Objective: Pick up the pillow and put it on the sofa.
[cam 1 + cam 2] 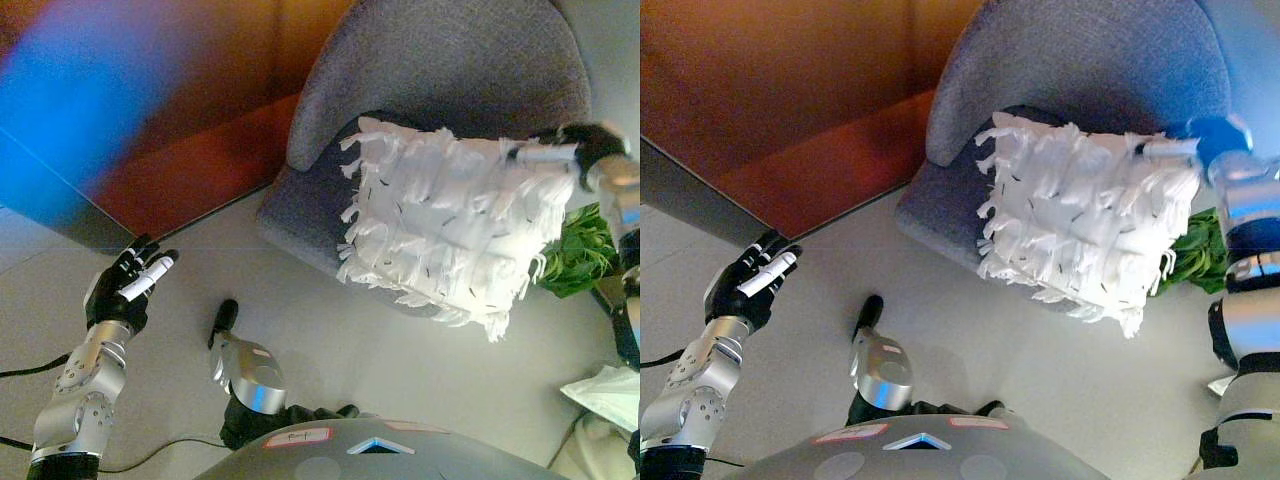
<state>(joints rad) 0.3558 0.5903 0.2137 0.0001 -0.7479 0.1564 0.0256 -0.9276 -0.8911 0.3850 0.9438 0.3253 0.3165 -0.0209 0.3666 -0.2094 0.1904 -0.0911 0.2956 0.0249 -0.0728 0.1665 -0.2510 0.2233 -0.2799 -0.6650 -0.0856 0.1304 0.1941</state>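
The right hand's [590, 148] fingers [545, 154] pinch only the pillow's [450, 225] upper corner over the sofa's [450, 70] front edge, left hand [125, 285] relaxed open, so it may slip floorward

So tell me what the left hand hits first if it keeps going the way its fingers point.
Probably the reddish-brown panel: the left hand, fingers straight, points up toward it over bare floor, though depth is unclear.
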